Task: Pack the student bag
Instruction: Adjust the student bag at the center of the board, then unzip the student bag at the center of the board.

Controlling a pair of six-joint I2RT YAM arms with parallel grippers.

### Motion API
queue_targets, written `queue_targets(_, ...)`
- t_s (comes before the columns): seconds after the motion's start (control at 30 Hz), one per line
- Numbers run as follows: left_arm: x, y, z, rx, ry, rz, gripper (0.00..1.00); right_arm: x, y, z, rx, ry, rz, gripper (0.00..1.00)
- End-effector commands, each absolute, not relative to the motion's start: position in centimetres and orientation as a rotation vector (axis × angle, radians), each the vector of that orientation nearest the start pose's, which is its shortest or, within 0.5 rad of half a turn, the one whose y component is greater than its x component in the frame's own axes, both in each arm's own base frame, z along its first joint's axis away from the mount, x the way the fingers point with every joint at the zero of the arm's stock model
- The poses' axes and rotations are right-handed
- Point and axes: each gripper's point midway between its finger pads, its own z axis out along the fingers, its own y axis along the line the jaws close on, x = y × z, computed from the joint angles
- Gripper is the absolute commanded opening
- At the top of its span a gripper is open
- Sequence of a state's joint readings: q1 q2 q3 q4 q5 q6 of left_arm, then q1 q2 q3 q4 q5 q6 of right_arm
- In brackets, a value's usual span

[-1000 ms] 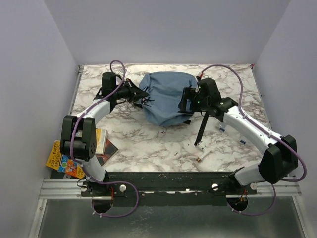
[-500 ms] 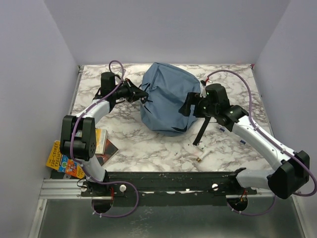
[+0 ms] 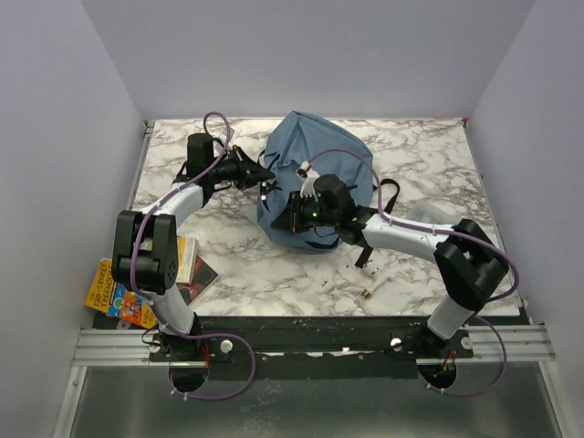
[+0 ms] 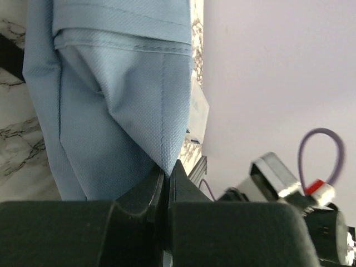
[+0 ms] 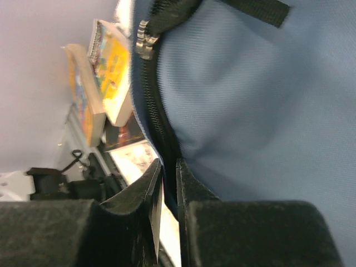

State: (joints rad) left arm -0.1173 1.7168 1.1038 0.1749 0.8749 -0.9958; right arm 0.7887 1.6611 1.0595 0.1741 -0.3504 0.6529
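Nearest the camera in the top view, some colourful books (image 3: 120, 296) sit at the lower left, hanging off the edge of the marble table (image 3: 438, 164). A few small bits (image 3: 368, 293) lie in the lower middle, too tiny for me to say what they are.

A bit further in, the right gripper (image 3: 290, 214) is up against the lower-left side of the student bag (image 3: 315, 169). In the right wrist view its jaws are down to a narrow slit with the bag's black zipper (image 5: 158, 117) running straight in between the fingers, so it's pinching the bag there. The metal zipper pull (image 5: 143, 40) is at the top of that frame, and the books show up in the upper left.

The bag itself is a rounded blue lump just above the middle of the frame, resting on the table, with a black strap (image 3: 388, 193) poking out on its right.

At the bag's left side, the left gripper (image 3: 265, 178) has it too. In the left wrist view the jaws are nearly together on a pointed fold of blue fabric.
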Motion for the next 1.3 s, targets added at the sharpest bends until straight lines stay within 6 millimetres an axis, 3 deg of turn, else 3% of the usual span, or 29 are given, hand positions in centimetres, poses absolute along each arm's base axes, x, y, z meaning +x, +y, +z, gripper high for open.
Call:
queue_targets(0.0,40.7,-20.9,20.9,-0.273,2.141,-1.62,0.0,27.4,39.7,10.2,-0.401,2.209,1.106,0.1)
queue_targets(0.1,40.8,-21.0,20.5,-0.292,2.152,-1.643,0.0,27.8,38.3,5.3,-0.373,2.298,0.975,0.06)
queue_targets(0.17,40.7,-21.0,20.2,-0.306,2.158,-1.651,0.0,28.0,37.7,4.1,-0.373,2.352,0.905,0.07)
queue_targets(0.23,40.7,-21.1,19.9,-0.317,2.164,-1.661,0.0,28.0,37.5,5.1,-0.37,2.35,0.895,0.14)
queue_targets(0.33,40.7,-21.1,20.1,-0.32,2.157,-1.67,0.0,28.4,37.6,8.4,-0.358,2.34,0.902,0.38)
queue_targets(0.5,40.6,-21.2,20.2,-0.325,2.155,-1.687,0.0,28.5,37.4,13.7,-0.29,2.302,1.014,0.67)
queue_targets(0.6,40.6,-21.2,20.2,-0.328,2.156,-1.69,0.0,28.9,37.0,15.6,-0.168,2.304,1.193,0.74)
queue_targets(0.7,40.5,-21.2,20.4,-0.324,2.152,-1.701,0.0,30.2,36.9,17.1,-0.065,2.267,1.356,0.75)
queue_targets(0.83,40.4,-21.2,20.7,-0.325,2.148,-1.708,0.0,32.5,36.6,17.7,0.093,2.235,1.522,0.75)
queue_targets(0.97,40.3,-21.2,20.7,-0.323,2.146,-1.708,0.0,33.1,38.0,18.2,0.156,2.2,1.672,0.71)
queue_targets(1.1,40.3,-21.2,20.7,-0.325,2.144,-1.713,0.0,33.3,39.0,18.6,0.177,2.157,1.793,0.55)
queue_targets(1.27,40.2,-21.3,20.8,-0.326,2.143,-1.722,0.0,33.4,39.2,18.1,0.179,2.156,1.806,0.39)
